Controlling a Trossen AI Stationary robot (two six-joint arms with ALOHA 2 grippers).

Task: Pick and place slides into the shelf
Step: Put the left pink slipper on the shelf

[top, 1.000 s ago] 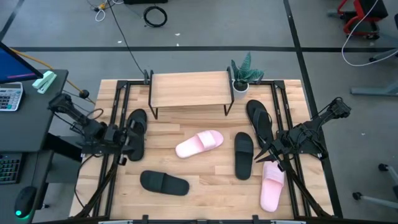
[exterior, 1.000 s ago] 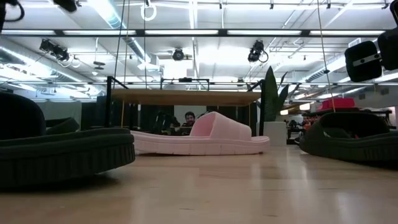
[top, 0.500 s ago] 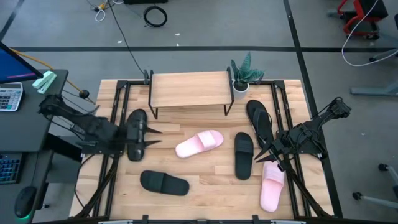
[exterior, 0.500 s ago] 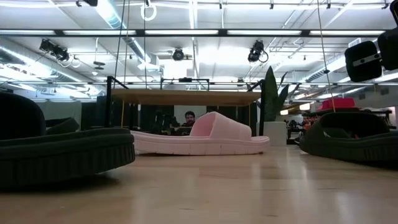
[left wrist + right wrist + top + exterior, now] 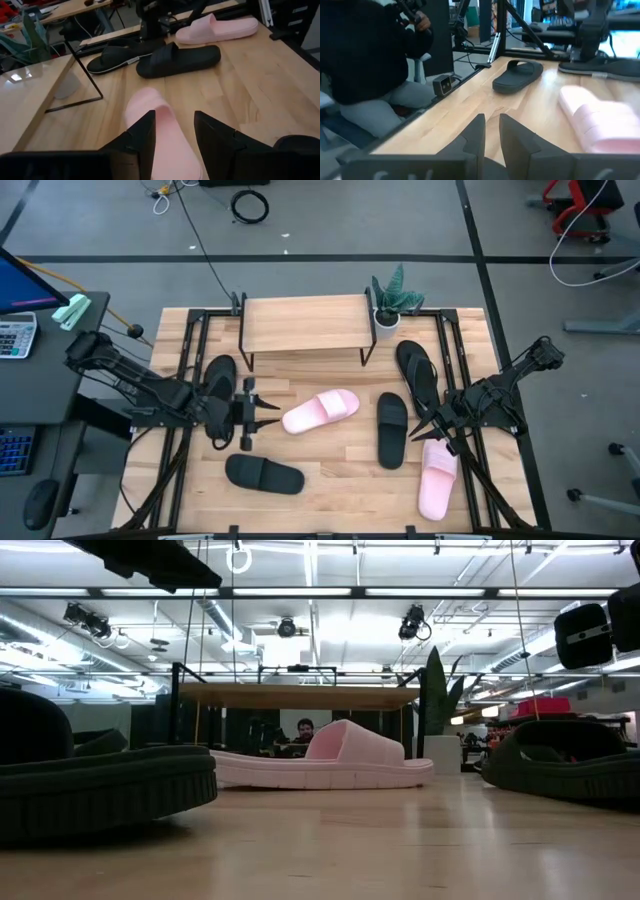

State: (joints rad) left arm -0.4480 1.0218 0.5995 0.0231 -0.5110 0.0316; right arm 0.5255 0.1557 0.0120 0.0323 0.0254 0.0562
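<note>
Light wood is the top of the shelf point(image 5: 304, 322), which stands at the far middle of the slatted table point(image 5: 330, 465) with nothing on it, and a small potted plant point(image 5: 390, 298) stands just beside its right end. All six slides lie on the table in front of the shelf or to its sides. A pink slide point(image 5: 320, 411) lies in front of the shelf, near the middle, and a black broad-strap slide point(image 5: 392, 429) lies to the right of it. A thin black flip-flop lies near the right end of the shelf, beside the plant. The second pink slide point(image 5: 437, 476) lies at the near right, far from the shelf. A black slide point(image 5: 264, 474) lies at the near left, and another thin black flip-flop lies in front of the left end of the shelf, partly under the left arm. The left gripper point(image 5: 252, 412) hangs in front of the shelf, left of the middle pink slide; its fingers are apart and hold nothing. In the left wrist view the pink slide point(image 5: 160, 135) shows between the two dark fingers point(image 5: 145, 132), and nothing stands between them and it. The right gripper point(image 5: 432, 432) waits near the second pink slide; its fingers point(image 5: 475, 135) stand a little apart and hold nothing. In the right wrist view a person point(image 5: 367, 65) in dark clothes sits beyond the table edge.
</note>
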